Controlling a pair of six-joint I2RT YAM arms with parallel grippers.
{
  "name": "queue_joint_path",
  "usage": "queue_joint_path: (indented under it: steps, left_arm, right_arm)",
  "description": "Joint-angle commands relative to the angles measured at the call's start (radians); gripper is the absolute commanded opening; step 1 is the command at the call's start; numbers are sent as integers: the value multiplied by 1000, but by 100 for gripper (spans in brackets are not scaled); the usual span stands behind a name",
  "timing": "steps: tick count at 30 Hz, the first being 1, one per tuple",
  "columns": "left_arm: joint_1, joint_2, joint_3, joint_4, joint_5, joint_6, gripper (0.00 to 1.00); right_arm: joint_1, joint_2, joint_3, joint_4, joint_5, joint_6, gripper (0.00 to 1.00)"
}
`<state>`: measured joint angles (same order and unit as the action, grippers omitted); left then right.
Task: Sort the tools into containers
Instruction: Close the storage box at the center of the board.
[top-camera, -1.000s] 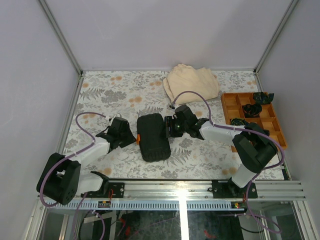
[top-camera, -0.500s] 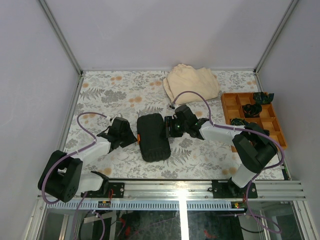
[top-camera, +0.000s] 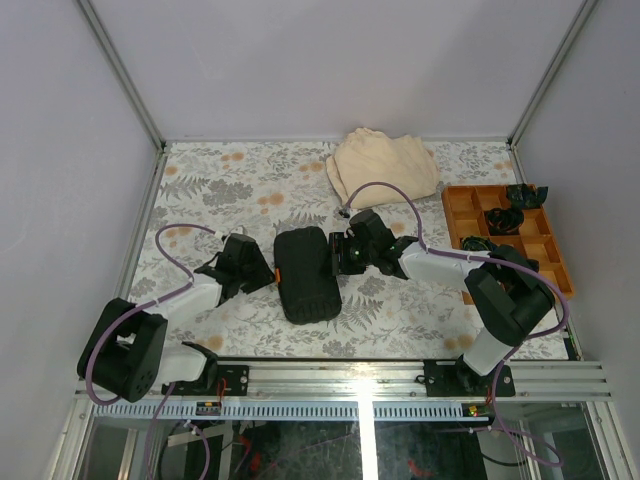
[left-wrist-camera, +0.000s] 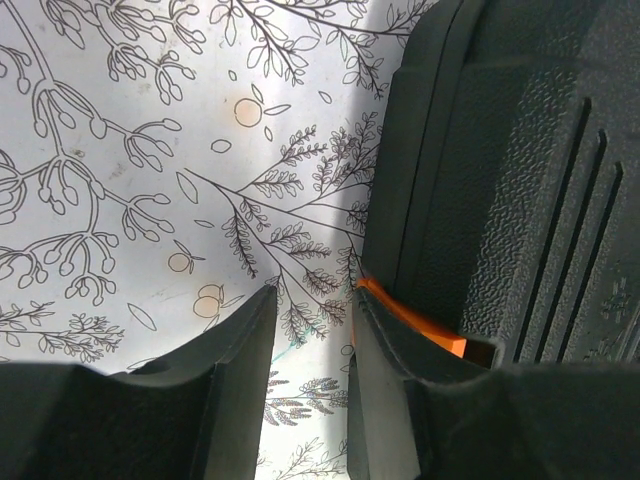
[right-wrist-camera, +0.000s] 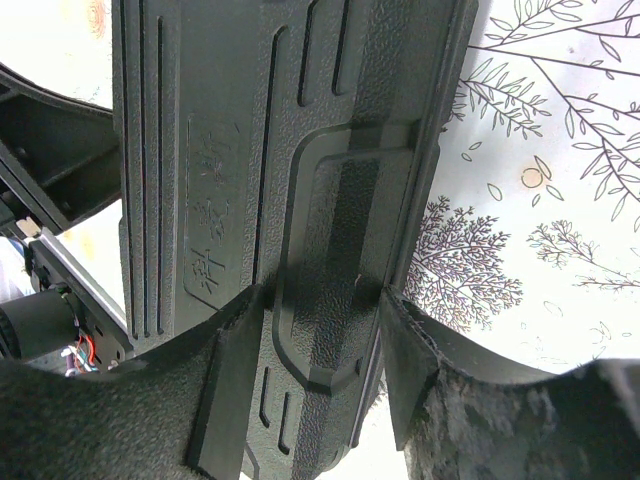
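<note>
As left wrist shows | orange latch (left-wrist-camera: 410, 318) beside left gripper (left-wrist-camera: 315, 296)

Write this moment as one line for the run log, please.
tool case: closed, mid-table | left fingers: open, beside orange latch | right fingers: gripping case's opposite edge

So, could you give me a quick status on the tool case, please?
Left gripper open, tip at small orange latch. Right gripper clamped on moulded handle of black hard-plastic tool case. Case closed, lying flat. Beige folded cloth well apart.
</note>
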<state>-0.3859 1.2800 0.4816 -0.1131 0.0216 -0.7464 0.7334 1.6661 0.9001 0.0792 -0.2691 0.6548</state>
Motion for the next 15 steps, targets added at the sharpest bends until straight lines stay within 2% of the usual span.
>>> queue_joint_path:
  steps: [1,6,15]
  left_arm:
    - [0,14,-23,66,47,-2,37]
    - [-12,43,-1,90,83,-5,38]
    - [-62,144,91,106,67,-32,39]
  right_arm:
    - [25,51,-13,-123,60,-43,54]
    - [20,22,-19,-143,150,-34,53]
    - [-49,11,20,-185,216,-63,55]
